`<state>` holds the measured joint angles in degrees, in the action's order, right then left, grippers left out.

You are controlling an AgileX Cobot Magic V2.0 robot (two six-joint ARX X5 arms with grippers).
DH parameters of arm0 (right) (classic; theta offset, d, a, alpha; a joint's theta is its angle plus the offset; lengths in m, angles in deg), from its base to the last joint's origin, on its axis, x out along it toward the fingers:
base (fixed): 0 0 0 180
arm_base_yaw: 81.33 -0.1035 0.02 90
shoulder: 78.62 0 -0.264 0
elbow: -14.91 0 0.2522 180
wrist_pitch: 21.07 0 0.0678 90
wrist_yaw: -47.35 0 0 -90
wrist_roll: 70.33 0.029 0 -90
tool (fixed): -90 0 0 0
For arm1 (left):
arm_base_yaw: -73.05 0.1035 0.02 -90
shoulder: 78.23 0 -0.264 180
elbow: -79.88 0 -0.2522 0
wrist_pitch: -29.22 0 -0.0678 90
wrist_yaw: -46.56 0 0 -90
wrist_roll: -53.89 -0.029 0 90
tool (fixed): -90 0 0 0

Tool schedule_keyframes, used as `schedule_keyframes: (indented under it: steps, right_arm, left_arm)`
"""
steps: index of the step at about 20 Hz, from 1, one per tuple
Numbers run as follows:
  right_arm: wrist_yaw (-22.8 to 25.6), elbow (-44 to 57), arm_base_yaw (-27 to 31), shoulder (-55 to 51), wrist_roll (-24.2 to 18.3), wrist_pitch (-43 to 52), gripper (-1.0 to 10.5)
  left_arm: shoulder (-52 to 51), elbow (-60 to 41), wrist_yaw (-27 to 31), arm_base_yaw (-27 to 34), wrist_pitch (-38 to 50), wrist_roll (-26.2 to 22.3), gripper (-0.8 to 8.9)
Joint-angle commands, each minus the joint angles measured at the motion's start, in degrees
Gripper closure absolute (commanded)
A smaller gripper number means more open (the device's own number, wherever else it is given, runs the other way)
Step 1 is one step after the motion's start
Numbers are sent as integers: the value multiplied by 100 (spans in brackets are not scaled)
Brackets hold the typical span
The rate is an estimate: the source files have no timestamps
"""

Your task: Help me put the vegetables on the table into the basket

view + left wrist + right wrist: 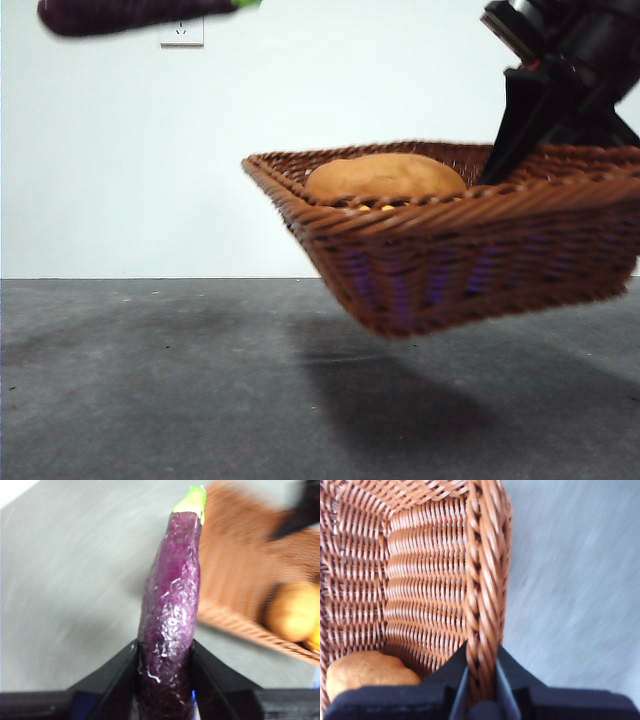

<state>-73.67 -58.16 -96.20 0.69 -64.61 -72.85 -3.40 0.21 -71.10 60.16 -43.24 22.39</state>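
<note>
Right gripper (481,680) is clamped on the basket (480,240) rim, holding it tilted clear of the table (150,380), probably to bring it to meet the other arm. Potato (385,177) inside, plus a yellow bit beside it (likely corn). Left gripper (165,665) pinches the eggplant (170,620) by its thick end, up high, off to the basket's side. Matte grey top, white wall, one socket (182,35).

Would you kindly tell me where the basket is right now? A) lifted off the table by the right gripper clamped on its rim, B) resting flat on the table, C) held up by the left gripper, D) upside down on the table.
A: the basket hangs tilted above the table, casting a shadow, with the right gripper shut on its rim.
</note>
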Motion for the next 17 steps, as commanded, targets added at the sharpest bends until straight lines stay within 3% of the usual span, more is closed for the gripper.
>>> schedule_keyframes:
  steps: [1,4,7,12,17]
  right_arm:
    - [-321,284,-17,-33,-20,114,962]
    - [-669,463,-48,-33,-146,63,962]
    - [-702,570,-286,-33,-175,63,962]
    - [-688,682,-894,-33,-197,90,962]
    - [-614,682,-955,-33,-201,195,962]
  left_arm:
    - [-164,-35,474,-752,-232,-721,819]
    - [-24,-35,1740,-2238,-586,-966,820]
    - [457,-35,2286,-3204,-586,-1296,820]
    - [1388,-35,2490,-3687,-483,-1611,820]
    - [1971,-35,2465,-3790,-680,-1784,821]
